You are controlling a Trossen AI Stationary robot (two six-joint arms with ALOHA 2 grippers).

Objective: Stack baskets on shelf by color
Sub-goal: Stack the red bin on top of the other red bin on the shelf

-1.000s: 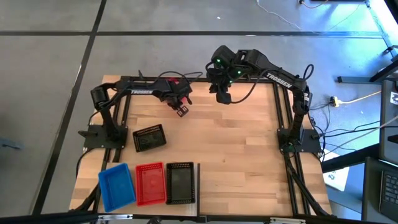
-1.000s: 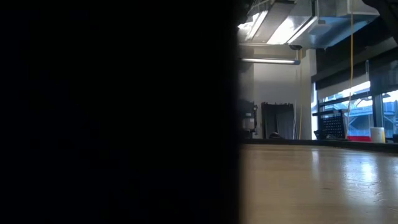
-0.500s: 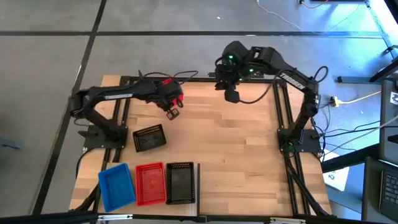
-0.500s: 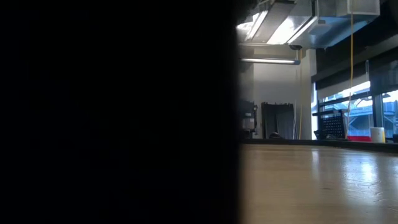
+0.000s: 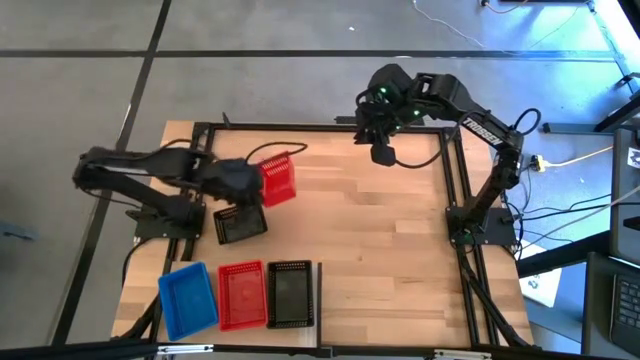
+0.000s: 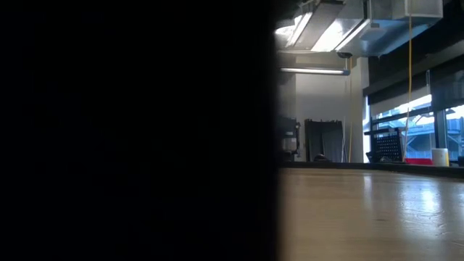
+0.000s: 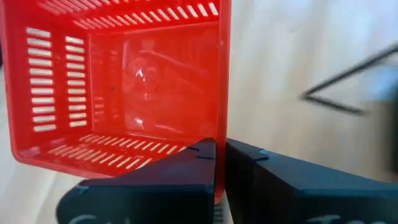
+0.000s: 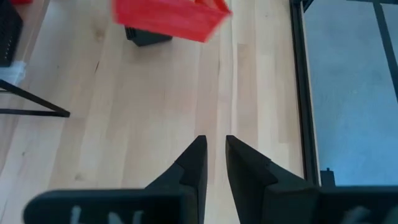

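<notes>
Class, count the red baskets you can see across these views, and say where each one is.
2. One red basket is held by the left gripper above the table's left side. The other red basket sits between the blue basket and a black basket. More may be stacked underneath.

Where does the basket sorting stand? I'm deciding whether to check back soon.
Blue, red and black stacks sit side by side at the table's front. The left hand is shut on a red basket. One black basket lies loose. The right hand waits at the back.
</notes>
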